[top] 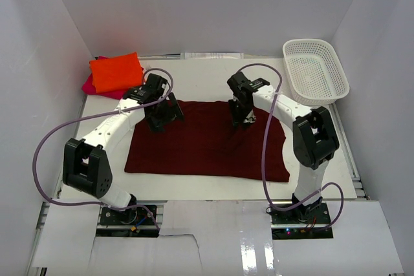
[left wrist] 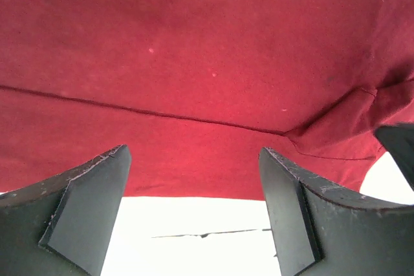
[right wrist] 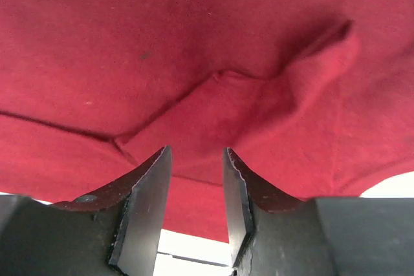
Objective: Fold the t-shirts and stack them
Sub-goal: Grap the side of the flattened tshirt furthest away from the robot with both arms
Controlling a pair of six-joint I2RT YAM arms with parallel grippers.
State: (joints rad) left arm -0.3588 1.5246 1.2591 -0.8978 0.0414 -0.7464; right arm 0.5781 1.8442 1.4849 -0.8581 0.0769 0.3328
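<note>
Dark maroon-red cloth t-shirt point(top: 207, 150) is laid flat on the white bench point(top: 207, 75) for folding; at its far edge the left hand point(left wrist: 194, 159) is held wide open, empty, and the right hand point(right wrist: 197, 156) narrowly parted, empty, before a raised crease point(right wrist: 259, 101) likely to be pinched.

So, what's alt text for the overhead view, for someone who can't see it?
A dark maroon t-shirt lies spread on a white table, two robot arms reaching over its far edge, left gripper and right gripper both open. Far left, a folded orange shirt sits on a pink shirt; far right, a white mesh basket.
</note>
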